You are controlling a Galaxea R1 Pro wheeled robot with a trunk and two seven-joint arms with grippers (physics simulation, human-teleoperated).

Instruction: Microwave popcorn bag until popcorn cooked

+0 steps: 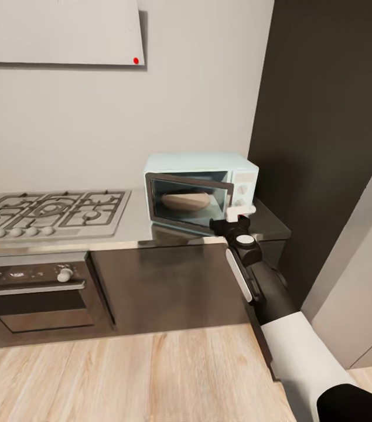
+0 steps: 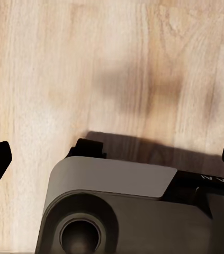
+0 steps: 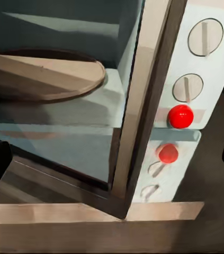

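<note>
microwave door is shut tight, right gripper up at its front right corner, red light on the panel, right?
Not quite: the microwave door stands ajar, swung out from the body, as the head view and right wrist view show. The right gripper is at its front right corner, and the red light shows on the panel.

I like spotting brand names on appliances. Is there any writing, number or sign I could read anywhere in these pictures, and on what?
"AI": white letters, upside down and cut off, on a dark part of the robot's body in the left wrist view; the rest cannot be read.
Microwave control panel: two knobs and a red light, no readable markings.
Oven and hob: none legible.
</note>
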